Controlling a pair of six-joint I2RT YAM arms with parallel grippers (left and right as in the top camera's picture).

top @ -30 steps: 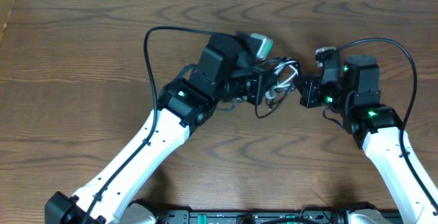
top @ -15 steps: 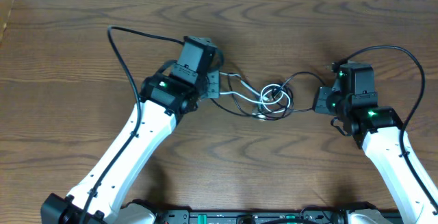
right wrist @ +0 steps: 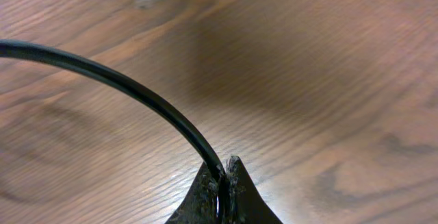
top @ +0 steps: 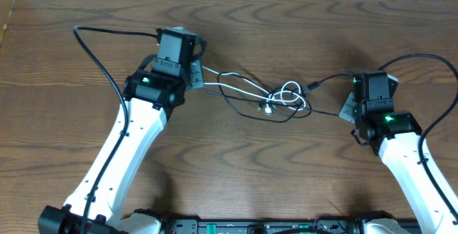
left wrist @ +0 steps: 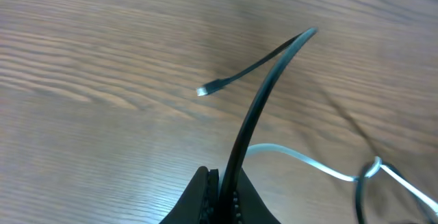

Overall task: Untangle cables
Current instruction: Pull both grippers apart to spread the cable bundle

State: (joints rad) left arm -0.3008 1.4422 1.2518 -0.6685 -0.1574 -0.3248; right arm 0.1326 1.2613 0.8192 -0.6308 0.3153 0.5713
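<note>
Pinching a black cable (left wrist: 263, 94) each, the left gripper (left wrist: 217, 183) and right gripper (right wrist: 224, 172) are clamped tight. The tangle (top: 285, 98) lies between them, nearer the right.

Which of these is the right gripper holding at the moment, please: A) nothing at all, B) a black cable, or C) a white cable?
B: in the right wrist view, the right gripper is shut on a black cable that arcs away from its fingertips.
</note>
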